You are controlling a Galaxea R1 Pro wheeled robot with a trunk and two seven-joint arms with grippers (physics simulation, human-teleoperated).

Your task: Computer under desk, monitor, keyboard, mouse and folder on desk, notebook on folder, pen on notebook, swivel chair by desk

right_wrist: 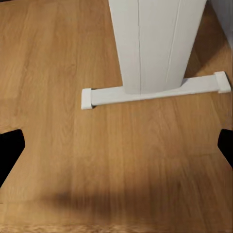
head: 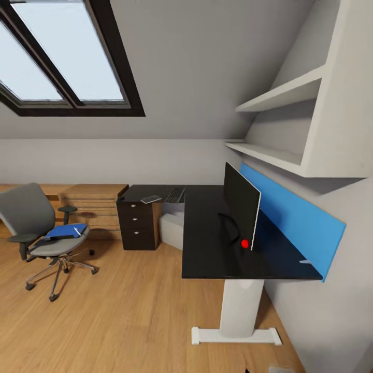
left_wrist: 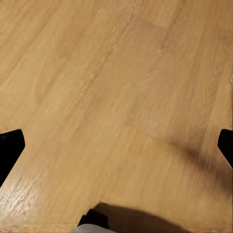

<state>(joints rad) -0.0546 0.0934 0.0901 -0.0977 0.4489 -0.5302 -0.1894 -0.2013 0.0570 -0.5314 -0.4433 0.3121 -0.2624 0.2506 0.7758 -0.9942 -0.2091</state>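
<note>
The black desk (head: 204, 243) runs along the right wall, and the wide monitor (head: 241, 204) stands on it. On the desk's far wing lie the dark keyboard (head: 175, 195) and the small notebook (head: 151, 199). The pale computer (head: 171, 230) sits under the desk. At left the grey swivel chair (head: 31, 217) stands apart from the desk with the blue folder (head: 65, 231) on its seat. The mouse and pen are too small to pick out. My left gripper (left_wrist: 116, 148) hangs open over bare floor. My right gripper (right_wrist: 116, 148) is open above the floor near the desk's white foot (right_wrist: 150, 92).
A light wooden drawer chest (head: 96, 204) stands against the back wall between chair and desk. A blue wall panel (head: 295, 217) and white shelves (head: 282, 93) line the right wall. Skylights (head: 62, 57) sit in the sloped ceiling. Open wood floor (head: 129, 311) lies ahead.
</note>
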